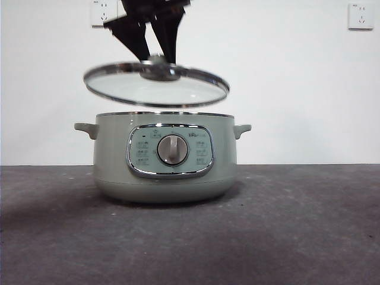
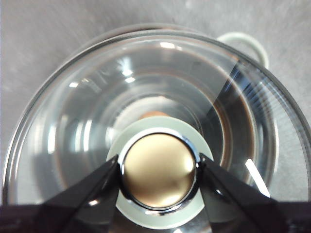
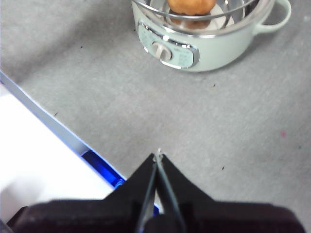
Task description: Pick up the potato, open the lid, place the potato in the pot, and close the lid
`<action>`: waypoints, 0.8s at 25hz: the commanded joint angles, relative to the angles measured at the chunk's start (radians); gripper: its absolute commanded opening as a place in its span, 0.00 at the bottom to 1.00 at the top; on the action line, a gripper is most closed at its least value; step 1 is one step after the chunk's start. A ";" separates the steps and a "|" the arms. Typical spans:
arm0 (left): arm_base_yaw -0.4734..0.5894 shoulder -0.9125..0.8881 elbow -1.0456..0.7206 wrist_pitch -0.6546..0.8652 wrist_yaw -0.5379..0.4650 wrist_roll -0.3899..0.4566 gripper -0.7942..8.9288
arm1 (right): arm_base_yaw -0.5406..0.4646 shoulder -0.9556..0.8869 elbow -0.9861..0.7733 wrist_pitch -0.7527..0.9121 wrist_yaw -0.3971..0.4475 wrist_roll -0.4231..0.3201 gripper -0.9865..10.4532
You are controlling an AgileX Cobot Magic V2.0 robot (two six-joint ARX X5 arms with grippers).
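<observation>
Left gripper [image 1: 155,54] clamps the lid [image 1: 157,85] by its knob, holding it tilted just above the pot [image 1: 163,157]. Potato [image 3: 190,6] lies inside the pot. Right gripper [image 3: 158,156] waits apart, jaws closed, empty.

Setting: a robot test bench in a lab-like room, not a working kitchen. Evidence: plain white wall [image 1: 285,71], bare apart from two white power sockets, one at the 11 o'clock corner [image 1: 102,13] and one at the 1 o'clock corner [image 1: 360,16] of the front view. Tabletop [image 1: 297,237] is covered in dull grey, felt-like material. A single kitchen appliance, the pot [image 1: 165,157], stands alone on it. Right wrist view shows a white panel with a blue edge [image 3: 58,131] bordering the tabletop.
</observation>
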 commanded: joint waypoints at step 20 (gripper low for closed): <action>0.000 0.102 0.005 0.064 0.004 -0.022 0.07 | 0.002 -0.080 -0.054 -0.026 0.004 0.048 0.08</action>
